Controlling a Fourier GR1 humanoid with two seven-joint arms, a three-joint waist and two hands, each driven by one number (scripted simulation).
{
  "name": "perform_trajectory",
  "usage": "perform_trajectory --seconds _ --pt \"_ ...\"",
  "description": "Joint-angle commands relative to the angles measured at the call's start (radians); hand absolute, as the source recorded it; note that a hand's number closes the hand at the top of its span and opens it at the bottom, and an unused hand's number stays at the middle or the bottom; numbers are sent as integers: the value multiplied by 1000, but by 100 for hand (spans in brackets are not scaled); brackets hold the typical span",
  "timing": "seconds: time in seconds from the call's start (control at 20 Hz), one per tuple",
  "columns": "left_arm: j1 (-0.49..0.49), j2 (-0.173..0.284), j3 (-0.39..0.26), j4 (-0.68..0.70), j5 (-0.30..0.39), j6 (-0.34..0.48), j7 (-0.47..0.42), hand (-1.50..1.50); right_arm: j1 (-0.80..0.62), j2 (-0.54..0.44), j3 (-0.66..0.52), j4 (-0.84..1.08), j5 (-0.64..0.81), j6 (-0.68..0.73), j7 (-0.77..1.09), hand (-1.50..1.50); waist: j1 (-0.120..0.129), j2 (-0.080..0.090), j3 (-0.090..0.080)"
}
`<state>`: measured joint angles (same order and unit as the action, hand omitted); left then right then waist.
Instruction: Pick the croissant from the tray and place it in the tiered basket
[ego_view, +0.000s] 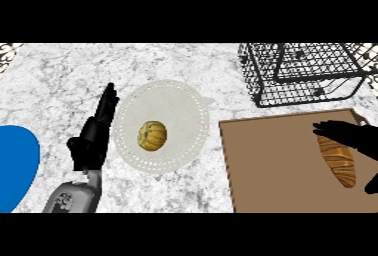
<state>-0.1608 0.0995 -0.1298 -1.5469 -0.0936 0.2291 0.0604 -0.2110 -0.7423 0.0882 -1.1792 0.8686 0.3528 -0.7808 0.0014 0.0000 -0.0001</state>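
We are at the grasp step: our right hand (353, 136) hovers with fingers spread over the croissant (338, 161), not gripping it, on the tray (280, 165) by the table's right edge. Next we must close around it and lift toward the basket (306, 72) behind. Our left hand (94, 131) rests open.

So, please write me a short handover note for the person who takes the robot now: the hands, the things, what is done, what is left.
Left hand: open, fingers straight, resting beside the white plate; it holds nothing.
Right hand: open, over the upper end of the croissant, not closed on it.
The croissant lies on the brown tray, near its right side.
The wire basket stands behind the tray.
A small pumpkin sits on the plate; a blue object shows at the left edge.
Done: the right hand has reached the croissant.
Left: grasp, lift, place in the basket.
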Motion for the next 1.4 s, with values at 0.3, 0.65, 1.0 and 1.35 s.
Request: perform_trajectory --seconds 0.3,0.65,1.0,1.35 --pt "-50 6 48 2 0 -25 34 0 -32 94 -29 51 70 -204 -95 150 1 1 0" --pt "7 3 42 13 -3 -38 -22 0 -61 232 -17 2 178 -209 248 150 -2 -2 -2" --pt "8 -13 12 7 -28 -24 1 0 -105 388 47 -102 394 -15 834 150 -5 -13 -8" --pt "6 -13 31 10 -28 -13 -4 0 -205 592 83 -406 503 179 1251 150 -16 -11 -3"
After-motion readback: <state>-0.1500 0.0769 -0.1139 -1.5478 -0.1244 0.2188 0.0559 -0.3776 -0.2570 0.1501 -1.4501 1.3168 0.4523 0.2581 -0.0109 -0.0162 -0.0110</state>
